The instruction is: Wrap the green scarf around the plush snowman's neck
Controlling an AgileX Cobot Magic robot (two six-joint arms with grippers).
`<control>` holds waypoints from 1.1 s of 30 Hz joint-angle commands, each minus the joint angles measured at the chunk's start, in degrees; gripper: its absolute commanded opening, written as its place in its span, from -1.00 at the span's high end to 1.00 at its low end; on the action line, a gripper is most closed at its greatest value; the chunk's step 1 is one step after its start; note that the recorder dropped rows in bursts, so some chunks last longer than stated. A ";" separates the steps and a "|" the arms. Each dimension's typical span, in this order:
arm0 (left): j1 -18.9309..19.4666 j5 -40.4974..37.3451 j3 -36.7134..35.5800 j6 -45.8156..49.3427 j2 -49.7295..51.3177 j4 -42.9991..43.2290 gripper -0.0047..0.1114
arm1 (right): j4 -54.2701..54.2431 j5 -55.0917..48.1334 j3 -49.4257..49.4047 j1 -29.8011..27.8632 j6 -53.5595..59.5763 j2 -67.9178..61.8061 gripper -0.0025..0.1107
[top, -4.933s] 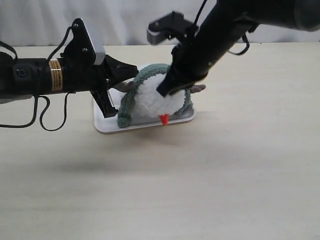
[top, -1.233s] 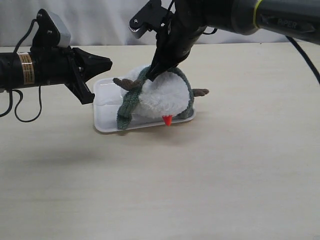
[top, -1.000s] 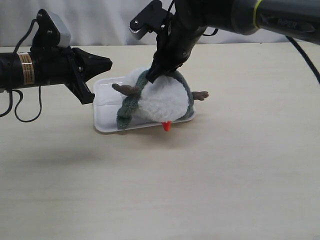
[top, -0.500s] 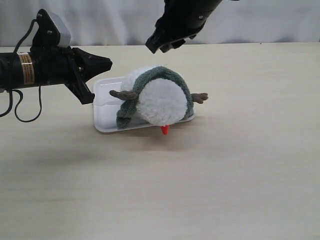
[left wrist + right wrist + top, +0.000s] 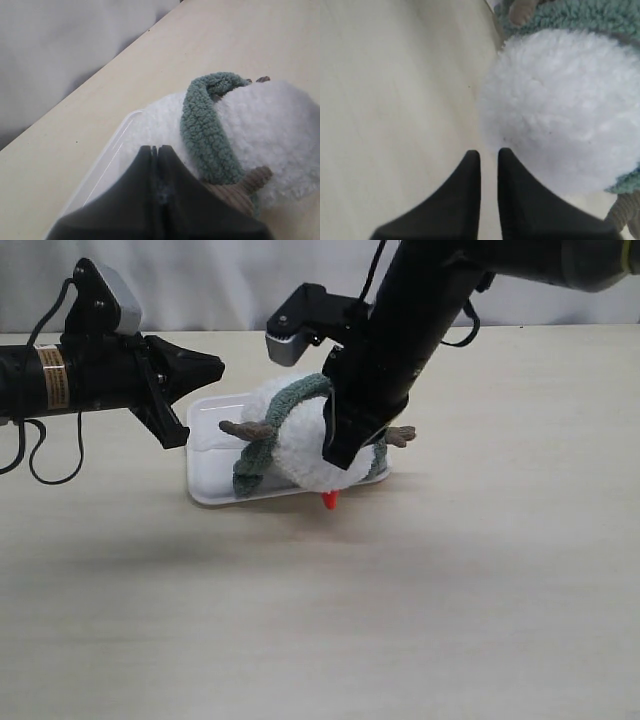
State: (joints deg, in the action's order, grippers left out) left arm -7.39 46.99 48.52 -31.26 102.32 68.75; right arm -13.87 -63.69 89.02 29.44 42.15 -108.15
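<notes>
The plush snowman (image 5: 300, 445) lies on a white tray (image 5: 205, 483) toward the table's (image 5: 450, 590) far edge, with the green scarf (image 5: 254, 455) looped over its neck. The scarf looks soft and limp, so pinch a loose end. The left end effector (image 5: 157, 149) is pressed together; the right end effector (image 5: 489, 152) is barely parted and empty.

— What carries everything here?
— A worktop (image 5: 480, 620) of pale beige, with a fine wood grain. It fills almost the whole exterior view.
— And behind it?
— Along its far edge hangs a white cloth backdrop (image 5: 230, 285) with soft vertical folds.
— How is the light?
— Even and soft. Only a faint, blurred shadow (image 5: 110, 560) lies on the worktop, toward its left edge.
</notes>
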 commanded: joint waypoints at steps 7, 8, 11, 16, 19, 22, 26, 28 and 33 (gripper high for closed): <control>0.00 -4.79 0.30 -0.71 0.07 -0.39 0.92 | 2.82 14.17 -1.42 0.05 -0.62 -1.14 0.88; 0.00 -9.43 0.30 -0.90 0.07 -1.70 0.92 | 2.82 14.17 -1.42 0.05 -0.91 -1.71 0.88; 0.00 -20.31 0.30 -3.99 0.07 -0.99 0.92 | 3.04 14.68 -1.42 0.05 -1.05 -2.78 0.88; 0.00 -16.15 2.82 -17.08 2.68 13.62 0.92 | 6.04 18.56 -1.12 0.05 -6.28 -2.94 0.88; 0.00 -18.25 7.58 -30.87 7.42 24.11 0.92 | 6.19 18.05 -0.15 0.05 -7.09 -2.94 0.88; 0.00 -20.76 12.01 -34.40 12.98 23.53 0.92 | 6.19 17.91 0.50 0.05 -7.09 -2.94 0.88; 0.00 -14.18 16.32 -36.51 18.51 25.15 0.92 | 5.82 18.02 0.91 0.05 -6.97 -2.94 0.88; 0.00 -13.24 17.94 -40.01 20.14 28.49 0.92 | 6.01 18.02 0.91 0.05 -6.86 -2.94 0.88; 0.00 -14.75 19.55 -48.34 22.23 31.19 0.92 | 7.24 18.67 0.91 0.05 -7.25 -2.94 0.88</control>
State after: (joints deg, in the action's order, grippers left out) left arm -7.30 32.39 67.43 -76.00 123.89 98.99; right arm -7.46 -46.15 89.75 29.44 35.31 -110.96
